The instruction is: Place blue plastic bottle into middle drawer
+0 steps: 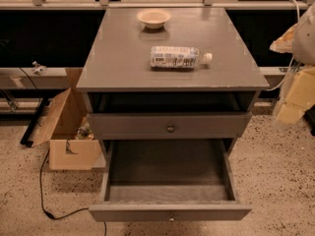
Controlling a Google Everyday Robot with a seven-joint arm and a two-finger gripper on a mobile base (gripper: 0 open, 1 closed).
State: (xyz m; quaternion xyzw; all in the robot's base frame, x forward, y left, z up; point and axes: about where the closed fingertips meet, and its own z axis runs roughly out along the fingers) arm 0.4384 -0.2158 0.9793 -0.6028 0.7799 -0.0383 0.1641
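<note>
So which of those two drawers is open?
The lower one, the middle drawer, pulled right out and empty; the upper drawer with the brassy knob is partly open. The gripper sits off at the right edge.

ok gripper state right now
Gripper: at the right edge beside the cabinet, open; blue plastic bottle lies on the cabinet top, not held.

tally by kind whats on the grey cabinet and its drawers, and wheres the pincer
bottle: 1, lying on cabinet top
bowl: 1
drawers: 2, upper drawer partly open, lower drawer open
total: 4
pincer at right edge, off to the side
</note>
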